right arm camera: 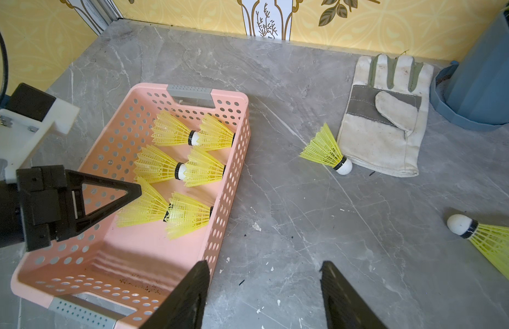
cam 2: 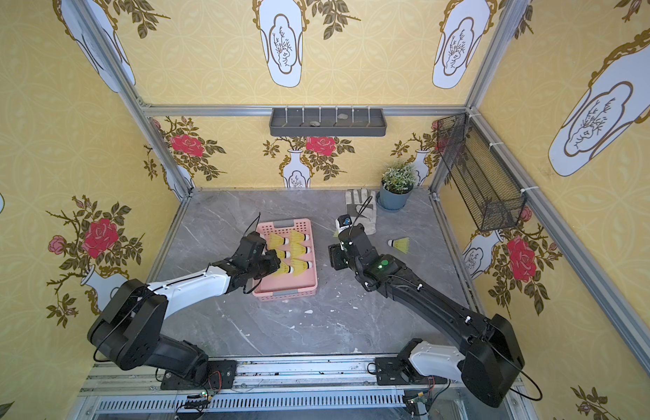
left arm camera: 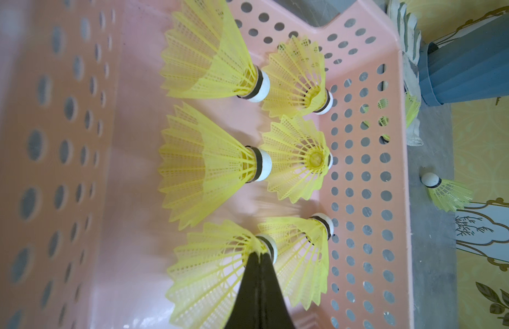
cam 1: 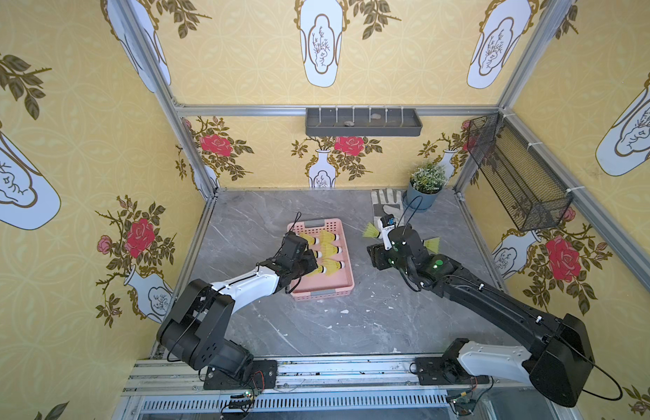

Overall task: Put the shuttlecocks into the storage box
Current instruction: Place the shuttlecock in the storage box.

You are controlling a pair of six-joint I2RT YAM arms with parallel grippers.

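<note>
The pink storage box (cam 1: 338,287) lies on the grey table, with several yellow-green shuttlecocks on its floor (right arm camera: 150,256) in rows of two. My left gripper (left arm camera: 260,252) reaches into the box from its left side. Its fingers are pressed together, right at the nearest left shuttlecock (left arm camera: 213,270), which rests on the floor. To the right of the box's near corner, my right gripper (right arm camera: 264,265) hangs open over bare table. Two shuttlecocks lie outside. One (right arm camera: 326,151) touches the glove and the other (right arm camera: 489,242) is further right (cam 2: 400,243).
A white and grey work glove (right arm camera: 384,114) lies behind the right arm, next to a blue pot with a plant (cam 1: 425,189). A dark grey tray (cam 1: 363,122) hangs on the back wall and a black mesh basket (cam 1: 516,174) on the right wall.
</note>
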